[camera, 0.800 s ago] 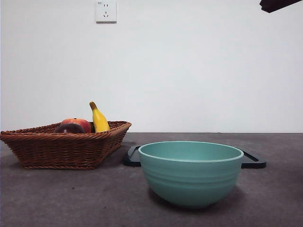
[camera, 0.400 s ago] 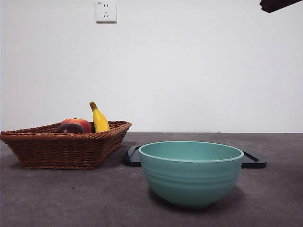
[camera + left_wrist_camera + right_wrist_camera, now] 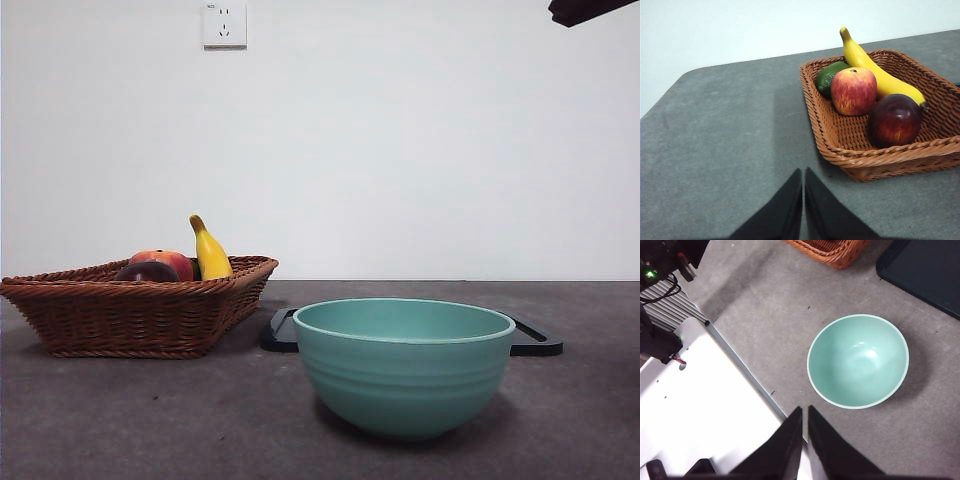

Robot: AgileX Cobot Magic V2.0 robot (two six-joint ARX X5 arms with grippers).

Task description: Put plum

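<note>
The plum [image 3: 894, 120], dark maroon and glossy, lies in the brown wicker basket [image 3: 840, 145] beside a red-orange apple [image 3: 854, 91], a yellow banana [image 3: 877, 75] and a green fruit [image 3: 829, 77]. In the front view only the plum's top [image 3: 146, 272] shows over the basket rim [image 3: 140, 290]. My left gripper [image 3: 803, 176] is shut and empty, above bare table short of the basket. My right gripper [image 3: 805, 412] is shut too, high above the table edge near the teal bowl [image 3: 858, 360]. A black arm tip [image 3: 590, 10] shows at the top right corner.
The teal bowl [image 3: 403, 364] stands at the front centre of the grey table. A black tray [image 3: 530, 340] lies behind it, also seen in the right wrist view [image 3: 925, 270]. White robot base [image 3: 705, 410] sits off the table's edge.
</note>
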